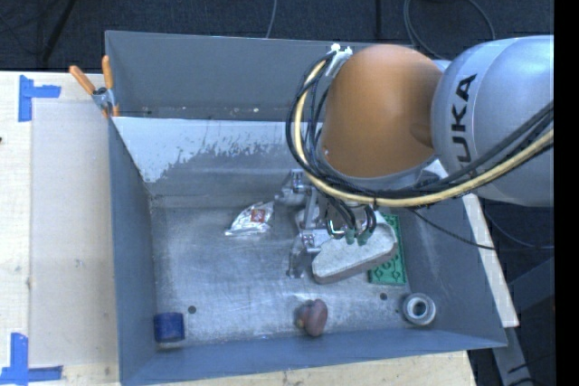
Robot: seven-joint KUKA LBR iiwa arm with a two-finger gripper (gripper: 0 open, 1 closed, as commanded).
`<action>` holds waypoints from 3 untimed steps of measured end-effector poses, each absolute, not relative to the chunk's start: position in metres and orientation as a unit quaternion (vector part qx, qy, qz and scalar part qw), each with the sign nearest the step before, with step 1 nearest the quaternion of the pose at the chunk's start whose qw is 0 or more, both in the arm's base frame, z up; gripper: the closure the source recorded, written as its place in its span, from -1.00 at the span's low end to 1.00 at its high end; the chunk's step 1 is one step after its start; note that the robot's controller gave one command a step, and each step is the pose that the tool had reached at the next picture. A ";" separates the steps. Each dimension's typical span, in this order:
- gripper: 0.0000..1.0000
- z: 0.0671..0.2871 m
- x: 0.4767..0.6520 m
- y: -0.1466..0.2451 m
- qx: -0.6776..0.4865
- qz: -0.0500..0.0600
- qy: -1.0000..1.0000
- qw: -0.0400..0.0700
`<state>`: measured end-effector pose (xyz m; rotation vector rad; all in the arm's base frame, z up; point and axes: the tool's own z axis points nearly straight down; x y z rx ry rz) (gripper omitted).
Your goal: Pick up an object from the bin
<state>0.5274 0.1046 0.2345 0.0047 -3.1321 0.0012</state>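
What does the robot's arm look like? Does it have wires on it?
The arm is fat, round and silver-grey, with big black letters on its side. At its wrist sits a smooth orange cover shaped like a dome. Yes, it has wires: black and pale yellow cables loop around that cover. Underneath is the gripper, a small grey metal part.

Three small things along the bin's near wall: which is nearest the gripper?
The brown-maroon rounded lump, mid-wall, close to the gripper; the blue block and metal ring lie toward the corners.
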 end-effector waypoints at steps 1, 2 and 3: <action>-1.00 0.179 0.601 0.068 0.077 0.001 -0.997 0.000; -1.00 0.071 0.620 0.065 0.171 -0.001 -0.985 -0.002; -1.00 0.106 0.607 0.045 0.197 0.000 -0.980 -0.001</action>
